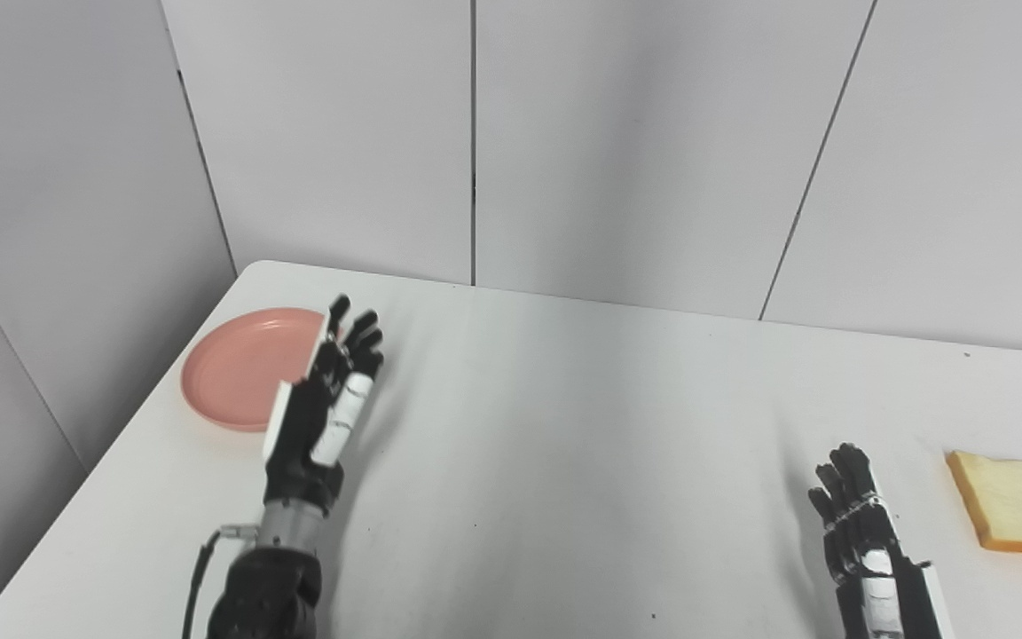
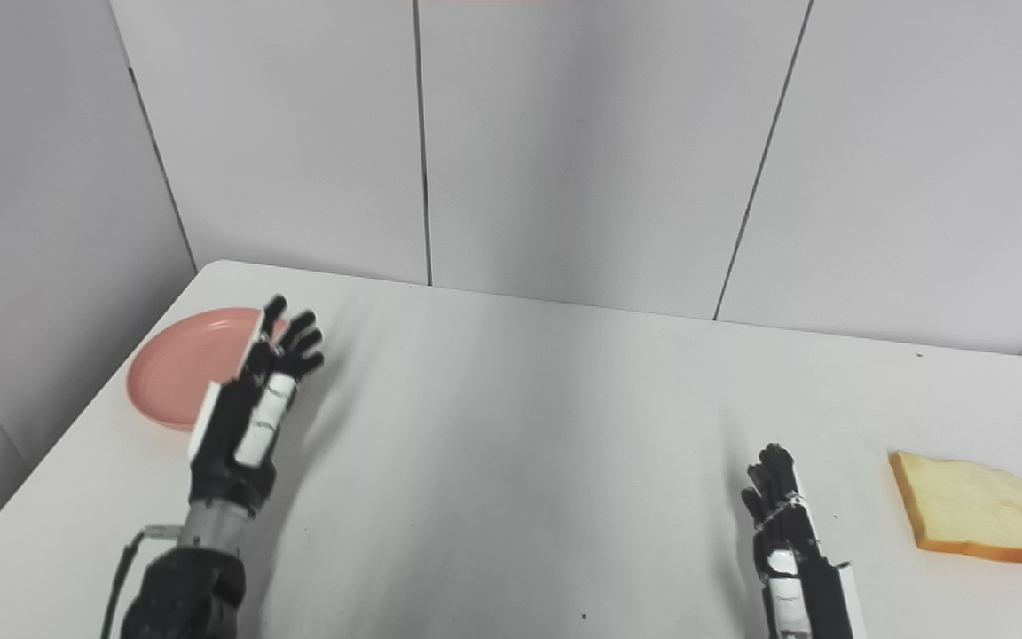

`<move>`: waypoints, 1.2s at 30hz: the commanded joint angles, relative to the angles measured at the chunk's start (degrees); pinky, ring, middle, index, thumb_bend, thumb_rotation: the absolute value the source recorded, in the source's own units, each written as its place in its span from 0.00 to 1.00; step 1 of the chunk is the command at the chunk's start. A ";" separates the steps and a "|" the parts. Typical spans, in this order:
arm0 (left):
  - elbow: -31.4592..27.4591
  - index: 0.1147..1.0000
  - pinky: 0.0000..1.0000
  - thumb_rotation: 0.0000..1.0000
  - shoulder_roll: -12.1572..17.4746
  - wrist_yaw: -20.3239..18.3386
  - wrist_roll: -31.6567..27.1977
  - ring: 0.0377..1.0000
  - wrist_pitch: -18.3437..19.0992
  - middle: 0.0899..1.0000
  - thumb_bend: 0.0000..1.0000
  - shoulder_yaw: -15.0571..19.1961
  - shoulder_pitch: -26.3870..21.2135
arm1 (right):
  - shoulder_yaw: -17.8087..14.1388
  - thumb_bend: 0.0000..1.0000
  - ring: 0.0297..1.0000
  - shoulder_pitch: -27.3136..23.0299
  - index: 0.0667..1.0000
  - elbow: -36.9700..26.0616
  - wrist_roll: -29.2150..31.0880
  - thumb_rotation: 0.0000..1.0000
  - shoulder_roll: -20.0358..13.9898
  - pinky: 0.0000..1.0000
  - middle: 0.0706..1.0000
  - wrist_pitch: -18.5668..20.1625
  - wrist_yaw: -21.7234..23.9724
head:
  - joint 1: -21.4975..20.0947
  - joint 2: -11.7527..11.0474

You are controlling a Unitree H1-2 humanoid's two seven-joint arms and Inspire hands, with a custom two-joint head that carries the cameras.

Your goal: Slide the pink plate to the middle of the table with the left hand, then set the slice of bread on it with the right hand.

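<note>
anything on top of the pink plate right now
The pink plate looks bare. The left hand covers its right edge, so that strip is hidden. The bread lies far right on the table.

Both views are bright and evenly lit, with soft, diffuse light and no hard glare. The white table [image 1: 564,426] carries faint grey shadows: a soft streak runs toward 12 o'clock from the left hand [image 1: 320,404], and a weaker one rises from the right hand [image 2: 782,532]. The light perhaps comes from above and behind the cameras. The wall [image 1: 653,133] darkens toward 9 o'clock. Focus is fair throughout; the dark fingers show little detail. The bread [image 2: 972,519] is cut by the frame at 3 o'clock in the left eye view.
</note>
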 commanded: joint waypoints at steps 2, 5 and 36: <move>-4.46 0.97 0.93 0.76 3.04 -0.47 -3.48 0.94 1.86 0.93 0.79 2.41 -7.71 | -1.78 0.81 0.98 -0.20 0.95 14.94 -0.93 0.92 -2.00 0.98 0.98 -4.64 1.16 | 0.20 0.12; -3.42 0.96 0.89 0.76 5.98 0.36 -2.92 0.90 3.57 0.91 0.82 4.67 -10.35 | -1.74 0.81 0.98 -0.19 0.96 14.77 -0.94 0.93 -2.05 0.98 0.98 -4.62 1.20 | 0.92 0.15; 37.90 0.88 0.89 0.78 28.66 -9.76 -10.58 0.94 -8.81 0.92 0.88 14.84 -27.31 | -1.92 0.84 0.97 -0.81 0.96 16.87 -0.42 0.94 -2.84 0.96 0.97 -5.96 2.06 | 1.31 0.76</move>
